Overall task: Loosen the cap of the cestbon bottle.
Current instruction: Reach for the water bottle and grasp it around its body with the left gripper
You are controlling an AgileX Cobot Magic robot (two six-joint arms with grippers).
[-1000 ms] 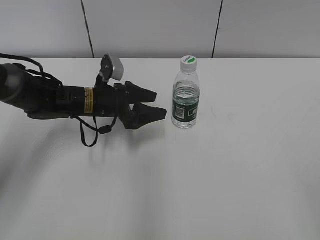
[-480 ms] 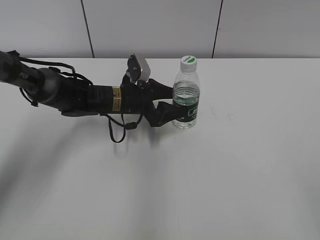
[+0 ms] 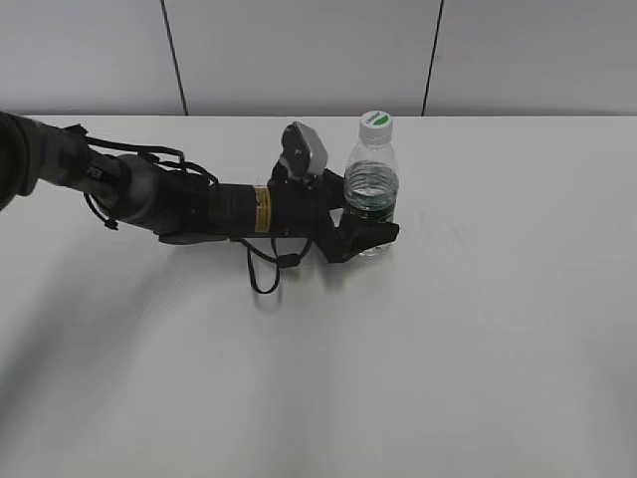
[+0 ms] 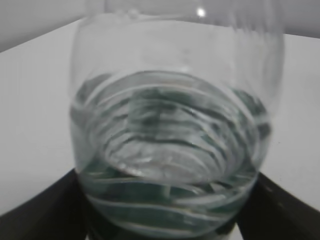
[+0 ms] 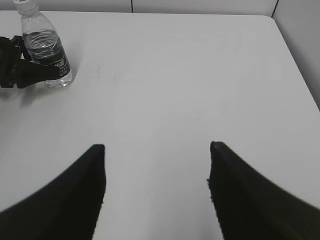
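Note:
The cestbon bottle [image 3: 370, 199] stands upright on the white table, clear with a dark green label band. Its cap [image 3: 375, 120], white with a green patch, sits on the neck. My left gripper [image 3: 383, 221] reaches in from the left and its open jaws straddle the bottle's lower body at the label. In the left wrist view the bottle [image 4: 170, 125] fills the frame, with a black finger at each bottom corner of my left gripper [image 4: 167, 215]. My right gripper [image 5: 157, 150] is open and empty, far from the bottle [image 5: 47, 50], and does not show in the exterior view.
The white table [image 3: 478, 349] runs to a grey panelled wall [image 3: 299, 50] at the back. In the right wrist view the table's right edge [image 5: 295, 60] meets a side wall. The left arm and its cable [image 3: 264, 279] lie across the left half.
My left arm has moved right across the table. Its jaws have gone from short of the bottle to around the bottle's lower body. The bottle has stayed in place.

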